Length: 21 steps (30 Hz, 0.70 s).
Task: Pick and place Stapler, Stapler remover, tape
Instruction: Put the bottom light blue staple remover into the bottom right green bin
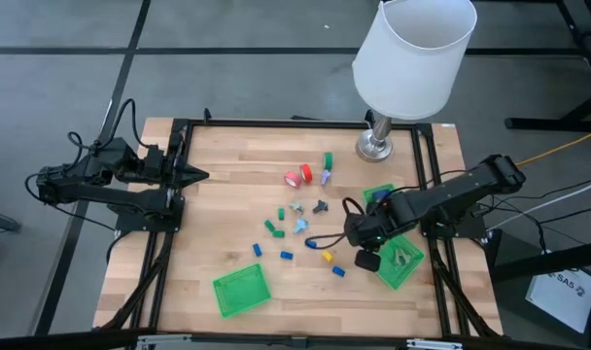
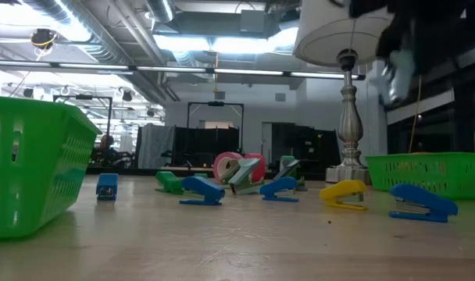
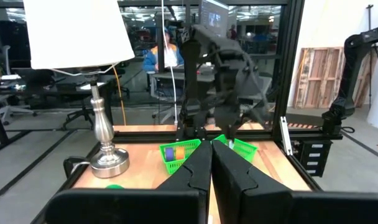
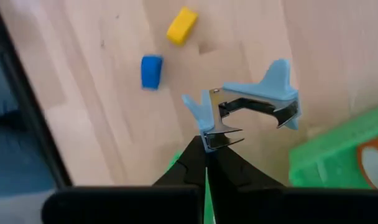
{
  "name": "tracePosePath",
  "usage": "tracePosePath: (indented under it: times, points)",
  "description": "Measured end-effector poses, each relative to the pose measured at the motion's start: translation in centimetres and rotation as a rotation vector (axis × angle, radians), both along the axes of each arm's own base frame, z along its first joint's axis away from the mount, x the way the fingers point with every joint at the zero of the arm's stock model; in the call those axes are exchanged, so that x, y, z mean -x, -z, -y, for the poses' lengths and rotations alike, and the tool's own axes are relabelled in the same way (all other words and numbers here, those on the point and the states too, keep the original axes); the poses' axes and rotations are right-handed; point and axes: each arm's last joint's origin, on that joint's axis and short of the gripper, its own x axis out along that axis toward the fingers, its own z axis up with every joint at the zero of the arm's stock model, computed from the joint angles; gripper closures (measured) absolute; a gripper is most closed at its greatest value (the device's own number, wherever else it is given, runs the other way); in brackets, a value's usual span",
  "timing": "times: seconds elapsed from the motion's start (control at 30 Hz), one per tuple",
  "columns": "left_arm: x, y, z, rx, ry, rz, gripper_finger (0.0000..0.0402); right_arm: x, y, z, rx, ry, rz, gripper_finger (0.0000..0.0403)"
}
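Our right gripper (image 4: 206, 149) has its fingers pinched tight on one wing of a pale blue staple remover (image 4: 251, 102), held in the air above the bare wood of the desk (image 1: 218, 185), with a green basket (image 4: 338, 155) just beside it in the right wrist view. We judge the step in hand to be carrying the remover to a basket: seen from above, the right arm hangs over the right side of the desk, close to the green basket (image 1: 400, 261) at the right edge, and the next move calls for bringing the remover over that rim and letting go. The grip is on a thin wing only, so we think the piece could twist or slip on the way. Below the fingers lie a small yellow block (image 4: 181, 25) and a blue block (image 4: 152, 71), apart from each other on the wood. The left gripper (image 3: 209, 171) waits at the far left edge of the desk, its fingers shut on nothing. Red and pink tape rolls (image 1: 298, 176) sit near the middle, toward the far side, with a green piece (image 1: 328, 159) beside them; blue and yellow staplers (image 2: 343, 194) lie scattered across the centre. A second green basket (image 1: 242, 290) rests at the near edge, well apart from the right arm. A white-shaded lamp (image 1: 412, 58) stands at the far right corner, near the right arm's reach but not in the short path to the basket.
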Motion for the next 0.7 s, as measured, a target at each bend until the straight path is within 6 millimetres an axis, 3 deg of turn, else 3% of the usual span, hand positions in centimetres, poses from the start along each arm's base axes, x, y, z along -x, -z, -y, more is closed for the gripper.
tracePosePath:
  times: [0.3,0.7]
  points:
    - [0.0,0.0,0.0,0.0,0.0,0.0,0.0396,2.4,-1.8,-2.2,-0.013,0.084,-0.126,0.0399]
    - [0.0,0.0,0.0,0.0,0.0,0.0,0.0396,5.4,-0.5,-5.0,-0.011,0.351,-0.225,0.04]
